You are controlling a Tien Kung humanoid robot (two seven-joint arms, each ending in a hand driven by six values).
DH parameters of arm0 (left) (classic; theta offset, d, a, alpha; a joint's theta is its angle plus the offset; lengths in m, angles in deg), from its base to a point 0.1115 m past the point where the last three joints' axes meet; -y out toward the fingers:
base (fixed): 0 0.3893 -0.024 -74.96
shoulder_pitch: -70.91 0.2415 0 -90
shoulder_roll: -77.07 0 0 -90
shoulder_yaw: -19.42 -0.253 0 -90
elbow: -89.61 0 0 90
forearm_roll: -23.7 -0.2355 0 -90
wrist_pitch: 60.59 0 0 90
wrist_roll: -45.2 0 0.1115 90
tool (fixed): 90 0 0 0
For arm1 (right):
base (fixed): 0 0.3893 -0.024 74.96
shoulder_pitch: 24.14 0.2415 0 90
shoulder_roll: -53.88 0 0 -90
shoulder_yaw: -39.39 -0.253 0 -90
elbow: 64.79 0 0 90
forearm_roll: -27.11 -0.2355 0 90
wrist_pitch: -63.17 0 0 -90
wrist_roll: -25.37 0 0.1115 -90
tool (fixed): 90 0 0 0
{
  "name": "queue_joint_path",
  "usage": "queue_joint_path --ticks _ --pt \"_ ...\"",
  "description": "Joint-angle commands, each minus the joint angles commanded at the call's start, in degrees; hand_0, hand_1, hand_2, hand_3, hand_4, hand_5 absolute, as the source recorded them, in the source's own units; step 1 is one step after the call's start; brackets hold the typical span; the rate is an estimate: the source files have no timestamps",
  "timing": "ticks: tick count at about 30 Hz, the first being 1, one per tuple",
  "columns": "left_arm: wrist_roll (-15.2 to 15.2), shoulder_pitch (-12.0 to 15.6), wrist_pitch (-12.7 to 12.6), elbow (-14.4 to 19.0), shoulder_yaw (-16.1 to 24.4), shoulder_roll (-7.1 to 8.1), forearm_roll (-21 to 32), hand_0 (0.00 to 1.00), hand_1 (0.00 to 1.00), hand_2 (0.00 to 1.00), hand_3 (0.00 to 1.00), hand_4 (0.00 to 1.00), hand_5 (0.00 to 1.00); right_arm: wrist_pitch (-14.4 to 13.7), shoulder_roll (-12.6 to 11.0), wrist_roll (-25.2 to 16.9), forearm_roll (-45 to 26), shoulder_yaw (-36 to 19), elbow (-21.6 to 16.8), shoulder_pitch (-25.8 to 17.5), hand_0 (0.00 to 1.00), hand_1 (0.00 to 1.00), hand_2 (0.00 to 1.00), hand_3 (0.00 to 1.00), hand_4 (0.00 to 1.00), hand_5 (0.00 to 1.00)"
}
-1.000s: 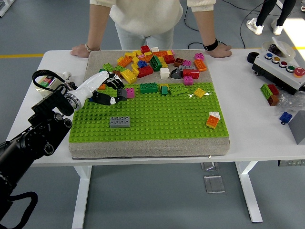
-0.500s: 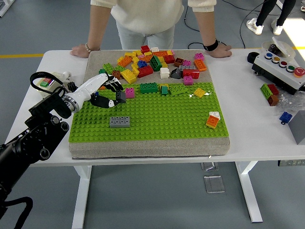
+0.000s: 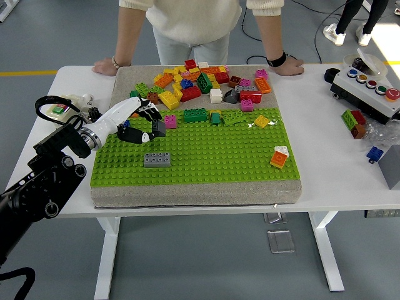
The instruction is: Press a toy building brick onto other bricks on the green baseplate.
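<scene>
Left hand (image 3: 142, 123) hovering over green baseplate (image 3: 206, 164), fingers curling loosely, grasp unclear, pink brick (image 3: 170, 121) just beside fingertips, grey brick (image 3: 157, 160) nearer, loose brick pile (image 3: 206, 81) crowding beyond.

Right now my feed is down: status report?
Left hand over baseplate's far-left corner, grip unclear. Right hand unseen. Grey brick sits alone. Person's hands on far edge.

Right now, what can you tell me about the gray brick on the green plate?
The gray brick is a flat-lying oblong, plastic by the look, with two rows of studs on top. It sits alone on the green baseplate, toward its front left, long side running left to right. Nothing rests on it or touches it; the robot hand is farther back.
</scene>
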Motion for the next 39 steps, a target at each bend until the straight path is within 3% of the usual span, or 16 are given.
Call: queue_joint_path --ticks 16,39 --pt "0.8 4.4 0.6 5.4 0.1 1.24 -0.2 0.618 0.568 0.563 0.541 0.701 0.002 0.0 -0.1 -0.1 0.0 -0.6 0.0 -0.3 0.761 0.689 0.733 0.691 0.974 0.495" --pt "1.3 7.2 1.4 8.4 0.0 2.40 -0.5 0.619 0.569 0.564 0.541 0.708 0.002 -0.1 -0.3 -0.1 0.0 -1.0 0.0 -0.4 0.760 0.689 0.733 0.691 0.974 0.496"
